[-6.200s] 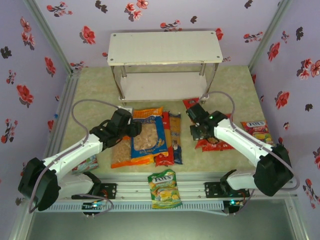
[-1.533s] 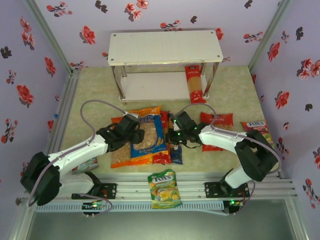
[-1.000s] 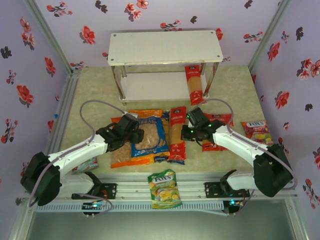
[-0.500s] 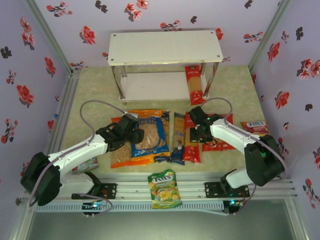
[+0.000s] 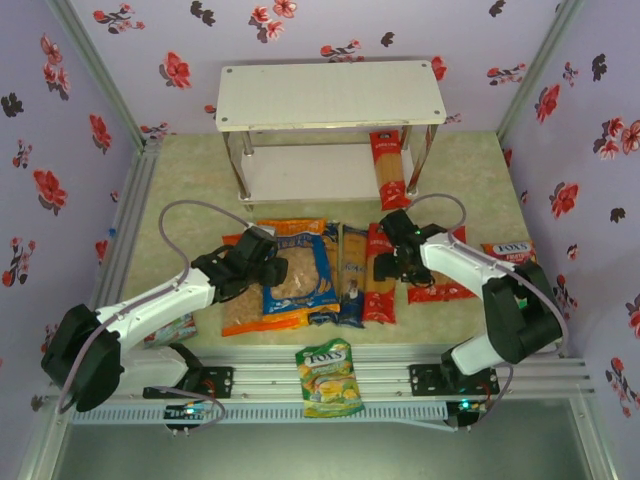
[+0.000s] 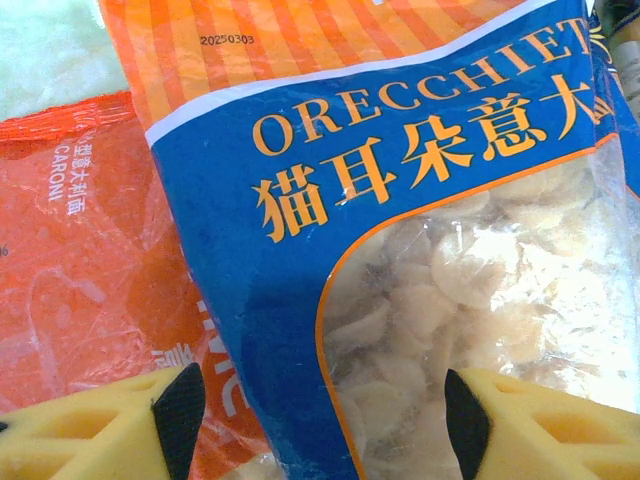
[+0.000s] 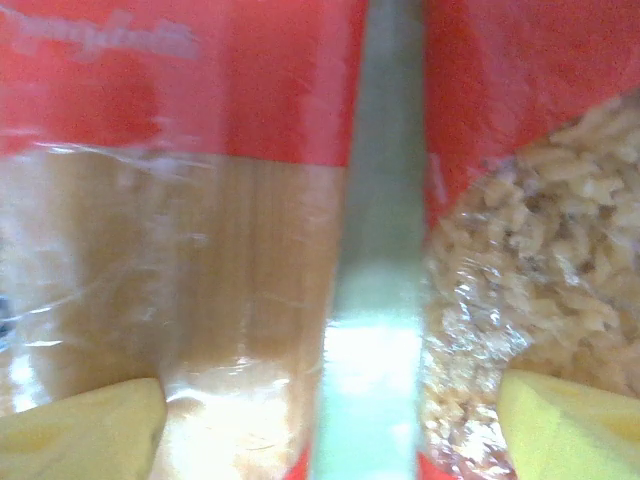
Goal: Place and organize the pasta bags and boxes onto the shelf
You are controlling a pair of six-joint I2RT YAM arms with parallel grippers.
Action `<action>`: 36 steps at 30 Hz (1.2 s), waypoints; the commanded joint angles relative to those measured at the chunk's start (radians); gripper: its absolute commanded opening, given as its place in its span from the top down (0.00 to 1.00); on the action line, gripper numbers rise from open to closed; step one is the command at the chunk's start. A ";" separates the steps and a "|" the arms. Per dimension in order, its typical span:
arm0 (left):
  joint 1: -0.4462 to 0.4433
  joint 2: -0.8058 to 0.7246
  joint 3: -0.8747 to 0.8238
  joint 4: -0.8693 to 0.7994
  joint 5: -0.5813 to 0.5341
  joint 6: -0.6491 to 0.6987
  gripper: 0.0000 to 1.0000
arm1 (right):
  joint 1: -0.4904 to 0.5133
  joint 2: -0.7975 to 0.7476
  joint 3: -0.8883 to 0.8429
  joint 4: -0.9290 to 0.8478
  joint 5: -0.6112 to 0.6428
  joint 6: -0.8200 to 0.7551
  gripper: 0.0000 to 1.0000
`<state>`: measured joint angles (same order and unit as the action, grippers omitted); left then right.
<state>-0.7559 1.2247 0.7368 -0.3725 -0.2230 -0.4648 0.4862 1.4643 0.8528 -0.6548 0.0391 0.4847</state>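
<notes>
The shelf (image 5: 330,95) stands at the back, with one red pasta box (image 5: 388,168) leaning on its lower board. My left gripper (image 5: 266,268) hovers open over the blue-and-orange bag (image 6: 420,190), which lies on the orange bag (image 6: 70,250). Its yellow fingers (image 6: 90,430) stand wide apart. My right gripper (image 5: 392,262) is open and low over a second red pasta box (image 7: 170,250) and the red bag (image 7: 530,260), with bare table between them. A brown pack with dark blue ends (image 5: 349,278) lies left of that red box (image 5: 379,285). The yellow pack is partly hidden.
A green-yellow Fox's candy bag (image 5: 327,378) lies on the front rail. A red-pink one (image 5: 512,252) sits at the right, beyond the red bag (image 5: 445,290). Another small bag (image 5: 176,328) is tucked under my left arm. Floral walls close in the sides.
My right gripper has drawn the red pasta box to the right, beside the red bag, uncovering the brown pack. The left arm has moved slightly.
</notes>
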 commanded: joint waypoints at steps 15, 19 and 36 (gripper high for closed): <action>0.033 -0.022 -0.016 0.025 0.018 0.012 0.27 | 0.126 -0.191 -0.178 0.138 -0.077 0.258 0.07; 0.038 -0.032 -0.022 0.024 0.018 0.014 0.27 | 0.140 -0.133 -0.171 0.162 -0.064 0.271 0.07; 0.059 -0.051 -0.036 0.022 0.028 0.020 0.27 | 0.158 0.027 -0.169 0.167 -0.032 0.260 0.12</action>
<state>-0.7063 1.1950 0.7151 -0.3588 -0.2050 -0.4641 0.6315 1.4361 0.6991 -0.4923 0.0017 0.7448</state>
